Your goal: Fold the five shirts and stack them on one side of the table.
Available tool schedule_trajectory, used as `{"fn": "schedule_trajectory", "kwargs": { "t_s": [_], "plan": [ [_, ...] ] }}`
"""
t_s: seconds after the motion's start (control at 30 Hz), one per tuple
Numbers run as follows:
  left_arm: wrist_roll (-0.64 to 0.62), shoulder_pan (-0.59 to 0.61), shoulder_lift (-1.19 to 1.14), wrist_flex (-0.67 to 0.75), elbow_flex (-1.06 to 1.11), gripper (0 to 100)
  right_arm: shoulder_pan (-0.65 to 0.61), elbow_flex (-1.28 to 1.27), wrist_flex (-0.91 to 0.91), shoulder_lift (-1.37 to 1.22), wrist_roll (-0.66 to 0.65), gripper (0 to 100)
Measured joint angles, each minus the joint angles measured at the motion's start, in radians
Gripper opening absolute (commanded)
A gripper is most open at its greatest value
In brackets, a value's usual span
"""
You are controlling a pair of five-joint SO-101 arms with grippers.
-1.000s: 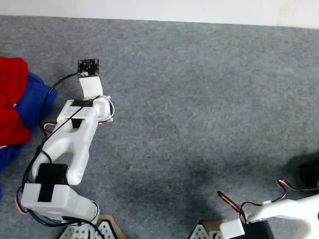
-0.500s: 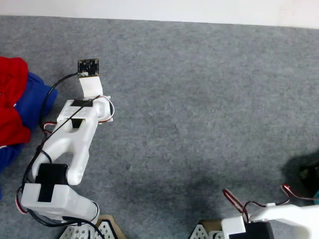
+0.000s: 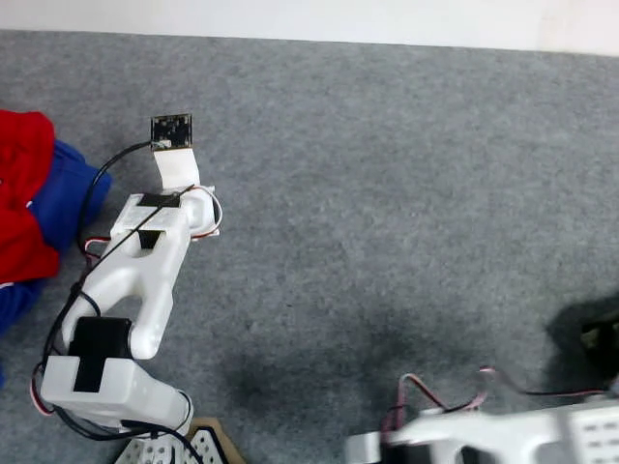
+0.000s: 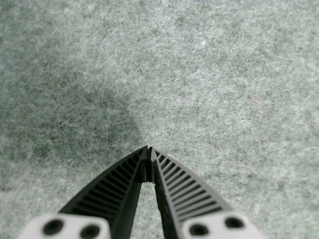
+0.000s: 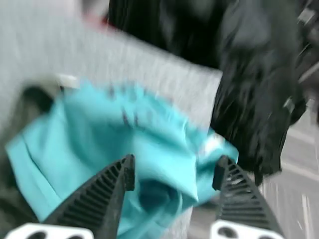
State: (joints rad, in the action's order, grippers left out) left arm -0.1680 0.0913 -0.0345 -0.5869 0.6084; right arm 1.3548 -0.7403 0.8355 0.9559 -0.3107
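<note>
At left edge, red shirt (image 3: 21, 193) beside blue shirt (image 3: 64, 198); left gripper (image 4: 148, 155) fingers pressed together, right gripper (image 5: 175, 164) spread above turquoise shirt (image 5: 99, 134).

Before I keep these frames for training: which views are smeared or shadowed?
High view: the right arm at the lower edge is smeared by motion, and a soft shadow darkens the table beside it. Left wrist view: crisp, with a faint shadow near the shut left gripper. Right wrist view: heavily smeared, teal shirt and black cloth streaked past the open right gripper.
</note>
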Motion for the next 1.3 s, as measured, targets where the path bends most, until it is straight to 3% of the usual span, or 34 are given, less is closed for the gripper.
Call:
{"fn": "schedule_trajectory", "kwargs": {
  "t_s": [0.13,0.37,0.67,0.97,1.3],
  "plan": [
    [0.000,0.000,0.000,0.000,0.000,1,-0.069,-0.061,0.051,0.215,0.031,23.6],
    [0.000,0.000,0.000,0.000,0.000,1,-0.199,-0.184,0.031,0.336,0.037,0.5],
    [0.000,0.000,0.000,0.000,0.000,1,-0.272,-0.361,-0.288,0.180,0.037,0.8],
    [0.000,0.000,0.000,0.000,0.000,1,-0.103,-0.374,-0.574,-0.292,0.035,0.8],
    [0.000,0.000,0.000,0.000,0.000,1,0.089,-0.489,-0.793,-0.405,-0.123,1.2]
  ]
}}
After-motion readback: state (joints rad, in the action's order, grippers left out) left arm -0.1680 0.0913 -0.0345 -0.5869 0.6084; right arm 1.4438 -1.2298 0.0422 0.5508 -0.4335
